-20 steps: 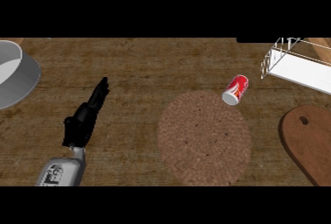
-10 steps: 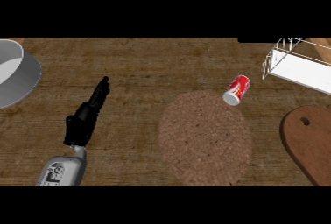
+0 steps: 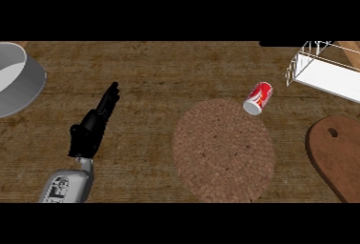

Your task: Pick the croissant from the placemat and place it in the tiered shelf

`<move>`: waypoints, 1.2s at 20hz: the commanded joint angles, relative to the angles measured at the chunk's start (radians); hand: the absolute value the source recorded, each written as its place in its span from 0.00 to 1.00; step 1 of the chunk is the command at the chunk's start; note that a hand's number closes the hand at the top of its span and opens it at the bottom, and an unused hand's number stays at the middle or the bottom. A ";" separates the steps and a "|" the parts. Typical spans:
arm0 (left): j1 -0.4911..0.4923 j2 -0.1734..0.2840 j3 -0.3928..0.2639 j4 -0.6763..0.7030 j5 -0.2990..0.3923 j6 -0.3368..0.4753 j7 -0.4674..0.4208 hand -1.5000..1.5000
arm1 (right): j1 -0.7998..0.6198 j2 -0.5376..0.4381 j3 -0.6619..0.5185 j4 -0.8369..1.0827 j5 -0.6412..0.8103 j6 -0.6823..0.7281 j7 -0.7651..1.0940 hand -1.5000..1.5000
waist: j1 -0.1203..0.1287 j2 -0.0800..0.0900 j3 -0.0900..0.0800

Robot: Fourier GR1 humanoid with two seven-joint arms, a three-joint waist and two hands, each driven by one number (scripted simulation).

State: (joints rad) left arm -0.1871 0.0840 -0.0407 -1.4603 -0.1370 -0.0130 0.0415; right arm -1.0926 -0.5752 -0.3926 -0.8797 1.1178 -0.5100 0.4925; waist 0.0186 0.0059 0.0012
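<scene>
Brown wood grain fills the tabletop (image 3: 162,71) from edge to edge. At the centre right lies an oval woven placemat (image 3: 224,150), its long axis running up and down the frame. No croissant can be seen on it or anywhere else; the mat's surface is bare. The only small thing near it is a red and white can (image 3: 257,98) lying on its side, touching or just overlapping the mat's upper right edge, its long axis tilted toward the upper right.

One robot hand shows: the left robot hand (image 3: 91,128), at the lower left of the frame, fingers straight and pointing to the upper right, holding nothing. It lies well to the left of the placemat, with bare wood between them. The right robot hand is not in view, so which arm is nearer the mat cannot be judged fairly; of what shows, the left would have to travel rightward across the frame.

The tiered shelf (image 3: 320,71), a white wire frame, sits at the upper right and is cut off by the frame's edge. A wooden cutting board (image 3: 337,157) is cut off at the right, and a grey metal pot (image 3: 17,78) at the upper left.
</scene>
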 commanded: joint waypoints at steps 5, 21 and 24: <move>0.010 0.014 0.017 0.023 0.015 -0.029 -0.044 0.50 | -0.047 -0.064 -0.066 0.204 -0.129 -0.104 -0.178 1.00 | 0.002 0.000 -0.001; 0.018 -0.012 -0.004 0.010 -0.018 -0.003 -0.011 0.50 | 0.049 -0.109 -0.073 0.204 -0.064 -0.203 0.032 0.00 | -0.011 -0.005 -0.001; -0.017 -0.004 0.029 0.057 -0.009 0.001 -0.037 0.50 | 0.000 -0.085 -0.087 0.211 -0.114 -0.213 0.016 0.00 | -0.006 -0.002 -0.001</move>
State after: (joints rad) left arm -0.1865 0.0782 -0.0244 -1.4177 -0.1468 -0.0156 0.0077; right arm -1.0782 -0.6833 -0.4542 -0.6681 1.0698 -0.6822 0.5468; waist 0.0083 0.0020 0.0000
